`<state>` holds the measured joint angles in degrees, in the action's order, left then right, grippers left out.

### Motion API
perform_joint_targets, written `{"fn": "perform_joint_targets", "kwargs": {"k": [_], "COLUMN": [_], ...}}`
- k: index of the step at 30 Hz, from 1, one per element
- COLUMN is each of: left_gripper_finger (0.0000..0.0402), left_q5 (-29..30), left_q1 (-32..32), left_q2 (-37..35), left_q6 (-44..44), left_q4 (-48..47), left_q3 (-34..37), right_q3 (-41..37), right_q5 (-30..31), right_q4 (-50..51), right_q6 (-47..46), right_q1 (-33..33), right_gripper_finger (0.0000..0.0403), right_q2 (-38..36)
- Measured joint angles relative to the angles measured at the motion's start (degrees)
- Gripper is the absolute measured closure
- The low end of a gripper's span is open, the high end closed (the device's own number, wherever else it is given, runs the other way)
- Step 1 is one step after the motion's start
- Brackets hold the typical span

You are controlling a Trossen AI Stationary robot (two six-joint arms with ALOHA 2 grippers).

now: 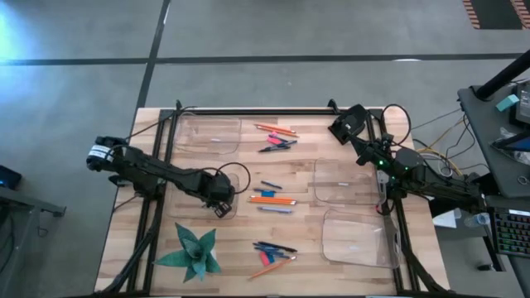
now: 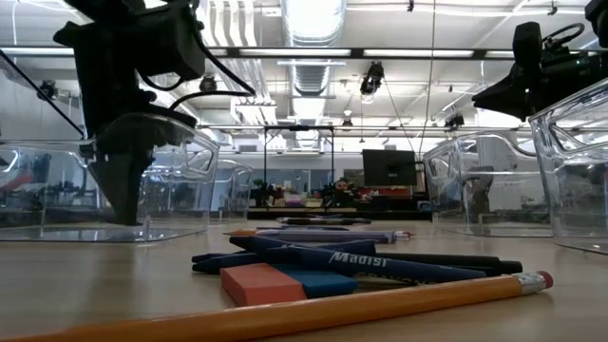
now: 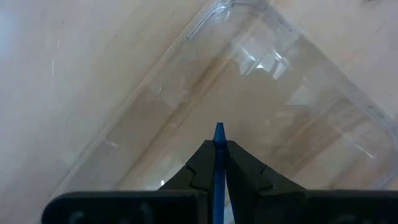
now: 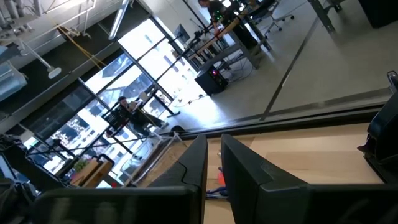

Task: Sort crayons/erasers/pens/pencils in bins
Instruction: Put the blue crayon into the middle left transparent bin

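Left gripper (image 1: 220, 204) centre-left of high frame, arm stretched in from left edge, fingers pointing down into clear bin (image 3: 298, 93). Jaws clamped tight on blue crayon (image 3: 218, 162); crayon's long axis runs along fingers, tip poking out past fingertips toward bin floor. Low view: gripper hangs vertical, upper left of frame, tip just above bin bottom. Right gripper (image 1: 346, 126) parked upper right, raised, aimed outward, fingers nearly together, holding nothing.
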<state>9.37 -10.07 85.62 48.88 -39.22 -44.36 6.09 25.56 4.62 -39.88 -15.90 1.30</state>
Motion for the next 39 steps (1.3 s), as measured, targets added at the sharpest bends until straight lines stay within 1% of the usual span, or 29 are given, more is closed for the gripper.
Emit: {"fn": "perform_joint_targets", "kwargs": {"k": [6, 17, 21, 24, 28, 32, 34, 36, 38, 39], "left_gripper_finger": [0.0386, 0.0339, 0.0327, 0.0324, 0.0324, 0.0324, 0.0324, 0.0324, 0.0324, 0.0324], "left_q5": [0.1, -0.2, -0.3, -0.3, -1.3, -1.4, -1.4, -1.1, 1.7, 4.5], "left_q1": [0.0, 0.0, 0.0, 0.0, 0.0, 0.0, 0.0, 0.0, -0.1, -0.1], "left_q2": [1.2, 0.4, -0.8, -3.2, -8.3, -14.6, -17.6, -20.2, -22.4, -23.1], "left_q6": [0.1, 0.3, 0.2, 0.2, 0.2, 0.3, 0.3, 0.3, 0.3, 0.2], "left_q4": [0.3, 0.8, 0.0, -1.9, -3.9, -2.6, 0.6, 6.1, 10.8, 13.5], "left_q3": [-0.1, -0.2, -1.7, -3.3, -4.6, -6.4, -7.0, -7.0, -6.6, -6.3], "right_q3": [0.0, 0.0, 0.0, 0.0, 0.0, 0.0, 0.0, 0.0, 0.0, 0.0], "right_q5": [0.0, 0.0, 0.0, 0.0, 0.0, 0.0, 0.0, 0.0, 0.0, 0.0], "right_q4": [0.0, 0.0, 0.0, 0.0, 0.0, 0.0, 0.0, 0.0, 0.0, 0.0], "right_q6": [0.0, 0.0, 0.0, 0.0, 0.0, 0.0, 0.0, 0.0, 0.0, 0.0], "right_q1": [0.0, 0.0, 0.0, 0.0, 0.0, 0.0, 0.0, 0.0, 0.0, 0.0], "right_gripper_finger": [0.0364, 0.0364, 0.0364, 0.0364, 0.0364, 0.0364, 0.0364, 0.0364, 0.0364, 0.0364], "right_q2": [0.0, 0.0, 0.0, 0.0, 0.0, 0.0, 0.0, 0.0, 0.0, 0.0]}}
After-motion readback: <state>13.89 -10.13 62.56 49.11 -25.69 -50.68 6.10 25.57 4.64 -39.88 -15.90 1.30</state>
